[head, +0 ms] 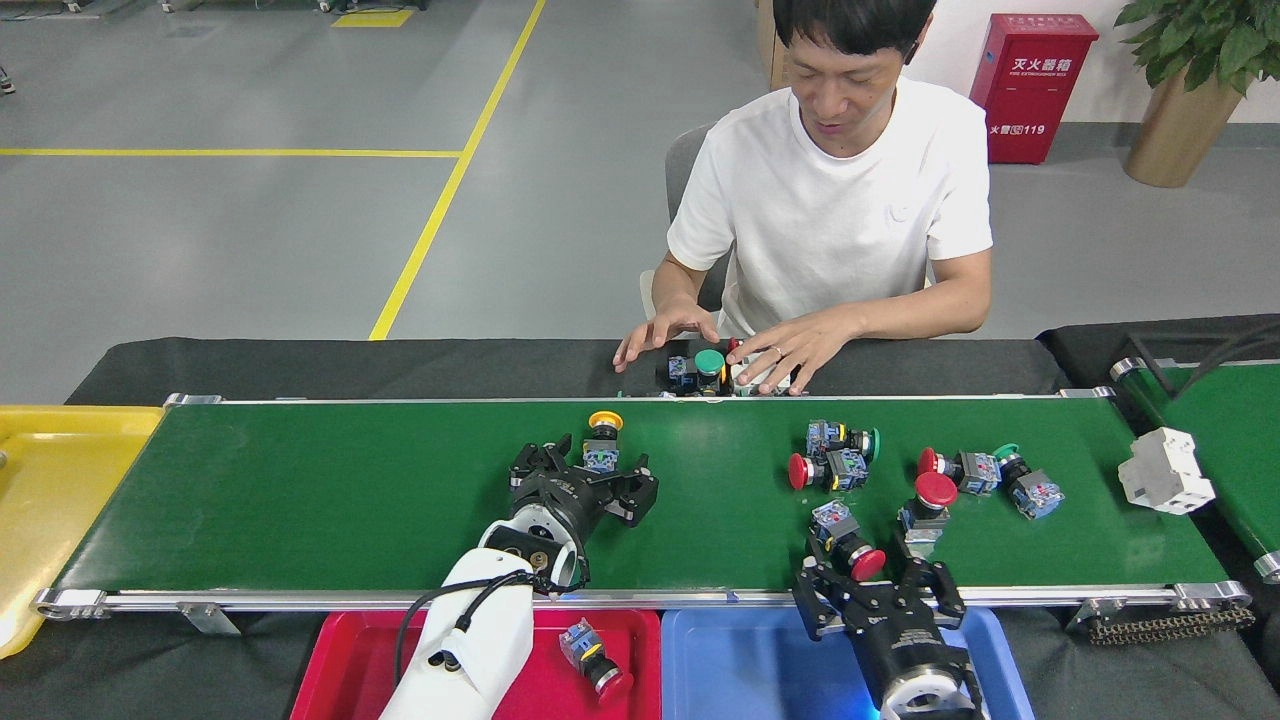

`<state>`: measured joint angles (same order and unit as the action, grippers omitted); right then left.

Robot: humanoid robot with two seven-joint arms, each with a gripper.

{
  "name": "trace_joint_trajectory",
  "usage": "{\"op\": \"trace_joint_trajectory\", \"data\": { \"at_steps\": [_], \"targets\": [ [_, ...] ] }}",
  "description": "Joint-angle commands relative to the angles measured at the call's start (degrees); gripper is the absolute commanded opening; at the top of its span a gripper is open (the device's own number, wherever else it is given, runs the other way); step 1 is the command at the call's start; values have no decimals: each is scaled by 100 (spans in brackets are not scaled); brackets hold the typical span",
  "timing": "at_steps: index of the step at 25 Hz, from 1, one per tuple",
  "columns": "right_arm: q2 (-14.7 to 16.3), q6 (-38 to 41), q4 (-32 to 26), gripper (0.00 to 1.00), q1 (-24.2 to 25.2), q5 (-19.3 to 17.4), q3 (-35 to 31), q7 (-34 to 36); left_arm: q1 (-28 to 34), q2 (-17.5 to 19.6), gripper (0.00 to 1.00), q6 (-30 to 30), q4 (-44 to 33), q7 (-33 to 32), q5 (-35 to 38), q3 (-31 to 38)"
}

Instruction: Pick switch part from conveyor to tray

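Yellow-cap switch (603,442) btwn L gripper (583,476) fingers (529,463).

Dark-green conveyor (300,500), yellow-capped switch part (603,440), red tray (340,670), blue tray (730,670), yellow tray (50,500).

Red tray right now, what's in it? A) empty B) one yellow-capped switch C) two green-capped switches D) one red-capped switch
D: the red tray holds a single switch part with a red cap and blue-grey body; the yellow-capped switch is on the conveyor by the left claw.
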<state>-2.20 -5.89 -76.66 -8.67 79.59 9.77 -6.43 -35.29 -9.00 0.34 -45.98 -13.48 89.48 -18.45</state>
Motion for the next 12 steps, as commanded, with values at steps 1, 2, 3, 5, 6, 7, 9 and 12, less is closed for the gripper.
{"op": "trace_joint_trajectory", "data": {
  "at_steps": [1,2,3,5,6,7,9,12],
  "targets": [
    [27,-70,63,73,-144,-31,8,-140,-136,-23,7,80,-16,56,-1,8],
    [62,-35,63,60,-162,-40,8,-166,-136,-23,6,72,-16,65,-1,8],
    [115,88,63,40,-144,-93,8,-175,-136,-23,5,63,-34,91,-1,8],
    [185,387,55,11,-127,-154,-1,-175,-127,-14,5,19,-130,100,-1,8],
    [194,457,46,8,-118,-163,-1,-184,-127,-5,5,-8,-245,100,-10,8],
    [194,466,28,7,-100,-172,-10,-184,-92,4,5,-87,-403,100,-18,17],
    [255,484,-68,7,-83,-295,-62,-228,101,30,5,-447,-956,100,-133,52],
    [624,501,-684,7,146,-699,-62,-298,655,118,5,-816,-1932,100,-177,78]
  ]
}}
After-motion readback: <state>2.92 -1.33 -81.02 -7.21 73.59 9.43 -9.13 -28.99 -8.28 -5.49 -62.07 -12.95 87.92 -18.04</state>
